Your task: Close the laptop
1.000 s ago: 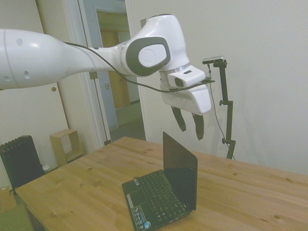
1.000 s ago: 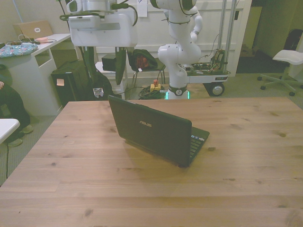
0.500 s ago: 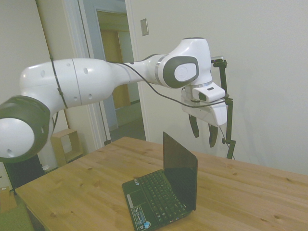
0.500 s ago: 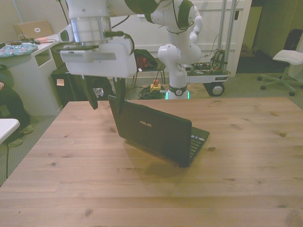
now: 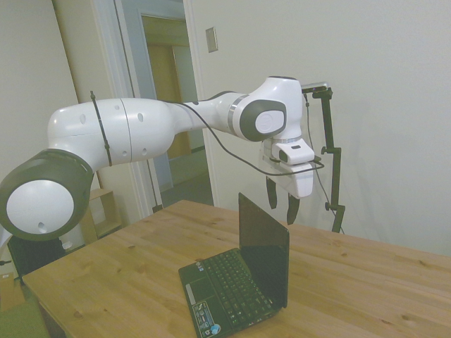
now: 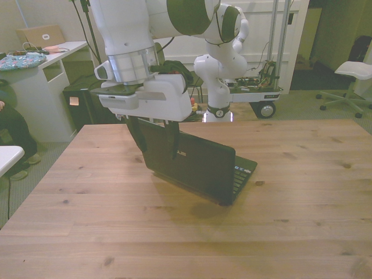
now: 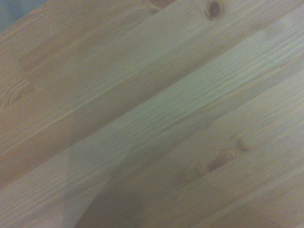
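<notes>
Arm: it has swung in and dropped lower over the last second.
Counter (image 6: 302, 174): bare wood fills the wrist view.
Laptop (image 5: 243, 282): open mid-counter, lid upright.
Hand (image 5: 282, 206): fingers apart, now just behind the lid's top edge, likely ready to push it shut.

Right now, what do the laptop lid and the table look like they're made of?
The laptop lid looks like black plastic with a matte finish: its outer face is evenly dark, with a faint silver logo in the front view. It could be coated metal; the look leaves that open. The table looks like light, knotty wood in joined planks, pine-like, with a smooth, low-sheen surface: grain, seams and knots show clearly in the wrist view.
</notes>
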You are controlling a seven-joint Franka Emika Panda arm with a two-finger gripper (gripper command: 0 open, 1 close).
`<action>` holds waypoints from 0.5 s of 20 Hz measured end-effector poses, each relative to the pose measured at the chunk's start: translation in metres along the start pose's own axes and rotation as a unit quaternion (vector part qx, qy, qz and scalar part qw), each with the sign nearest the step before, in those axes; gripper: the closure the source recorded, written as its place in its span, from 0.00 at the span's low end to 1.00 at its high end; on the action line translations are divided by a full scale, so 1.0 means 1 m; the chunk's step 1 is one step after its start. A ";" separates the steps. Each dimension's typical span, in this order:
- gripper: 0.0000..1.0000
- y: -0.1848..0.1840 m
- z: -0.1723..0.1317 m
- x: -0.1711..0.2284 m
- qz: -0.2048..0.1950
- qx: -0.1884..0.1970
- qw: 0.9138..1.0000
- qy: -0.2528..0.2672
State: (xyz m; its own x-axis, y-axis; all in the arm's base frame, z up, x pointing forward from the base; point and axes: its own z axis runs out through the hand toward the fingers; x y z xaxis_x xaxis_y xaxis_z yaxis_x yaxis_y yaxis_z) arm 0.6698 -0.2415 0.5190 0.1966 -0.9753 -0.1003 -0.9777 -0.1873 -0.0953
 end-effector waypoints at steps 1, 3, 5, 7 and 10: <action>1.00 0.001 0.004 -0.001 0.002 -0.004 1.000 -0.003; 1.00 0.003 0.008 -0.001 0.004 -0.008 1.000 -0.007; 1.00 0.006 0.009 0.000 0.006 -0.010 1.000 -0.008; 1.00 0.008 0.009 0.001 0.008 -0.011 1.000 -0.008; 1.00 0.011 0.008 0.000 0.009 -0.013 1.000 -0.011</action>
State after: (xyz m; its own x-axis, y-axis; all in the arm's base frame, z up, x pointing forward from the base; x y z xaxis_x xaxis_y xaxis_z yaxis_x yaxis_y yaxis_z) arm 0.6592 -0.2429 0.5096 0.1802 -0.9758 -0.1241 -0.9826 -0.1728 -0.0677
